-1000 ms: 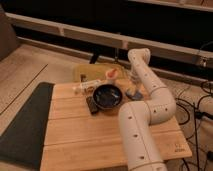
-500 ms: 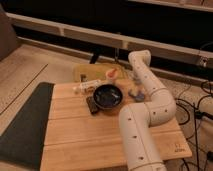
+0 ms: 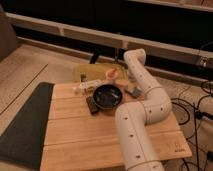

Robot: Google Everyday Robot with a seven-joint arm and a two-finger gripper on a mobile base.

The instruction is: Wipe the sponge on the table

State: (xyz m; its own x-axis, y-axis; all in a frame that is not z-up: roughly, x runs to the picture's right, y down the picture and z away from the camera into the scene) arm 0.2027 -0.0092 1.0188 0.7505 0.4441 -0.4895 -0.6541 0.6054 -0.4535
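Wide pale planks form a low table (image 3: 75, 135), with a dark mat (image 3: 22, 125) on the floor to its left. From the near right a white arm (image 3: 145, 105) rises and bends back down over the table's far right. Its gripper (image 3: 130, 77), clenched and partly hidden by the arm, sits just beyond the sponge (image 3: 132, 91). The sponge lies flat on the table, right of a black bowl (image 3: 107, 96). Contact between gripper and sponge cannot be told.
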